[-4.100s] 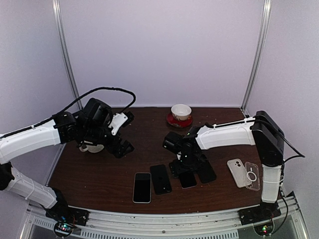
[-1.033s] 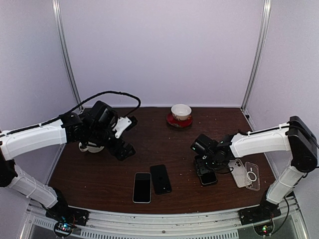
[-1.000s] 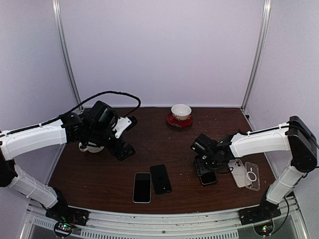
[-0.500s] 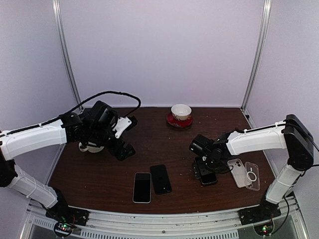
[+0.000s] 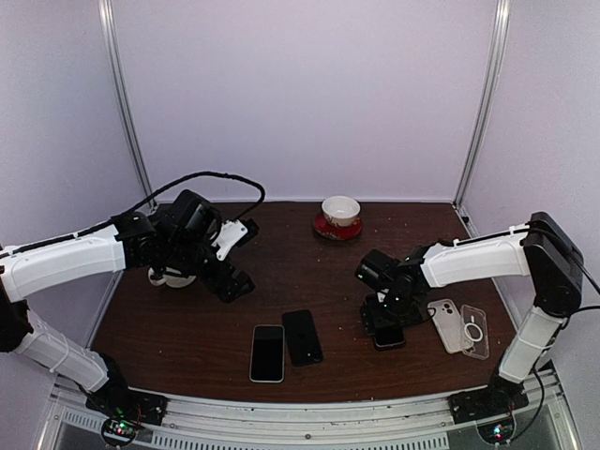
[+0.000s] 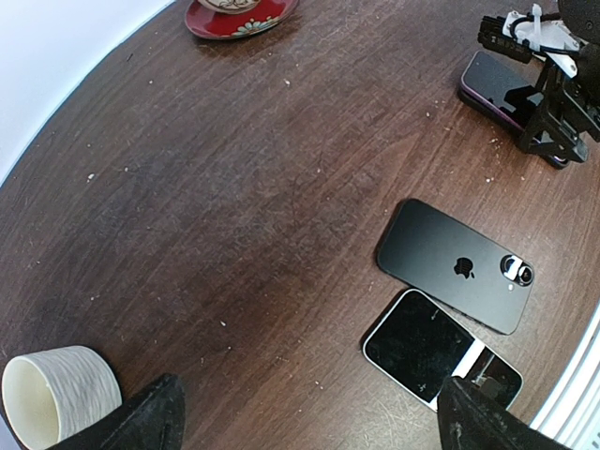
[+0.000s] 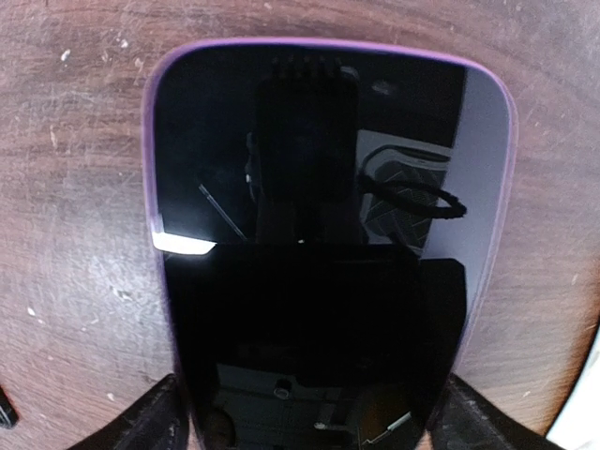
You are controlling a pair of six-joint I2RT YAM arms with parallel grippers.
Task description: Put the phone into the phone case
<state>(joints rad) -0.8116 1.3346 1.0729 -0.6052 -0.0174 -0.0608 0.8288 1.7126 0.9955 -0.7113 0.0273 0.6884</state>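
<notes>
A purple-edged phone (image 7: 328, 234) lies screen up on the dark wooden table and fills the right wrist view. My right gripper (image 7: 314, 422) is open just above it, with one fingertip (image 7: 161, 420) outside each long edge. From above, this phone (image 5: 390, 337) lies just left of a white phone case (image 5: 447, 323) and a clear phone case (image 5: 475, 330), with the right gripper (image 5: 382, 314) over its far end. My left gripper (image 6: 314, 417) hangs open over bare table at the left (image 5: 228, 278), holding nothing.
A black phone lies back up (image 6: 457, 265) beside a white-edged phone lying screen up (image 6: 431, 347), both near the front edge (image 5: 302, 336). A pale cup (image 6: 58, 394) stands by the left gripper. A bowl on a red saucer (image 5: 340, 211) stands at the back.
The right arm has shifted slightly left above the purple phone, which stays beside the cases. The left arm has not moved.
</notes>
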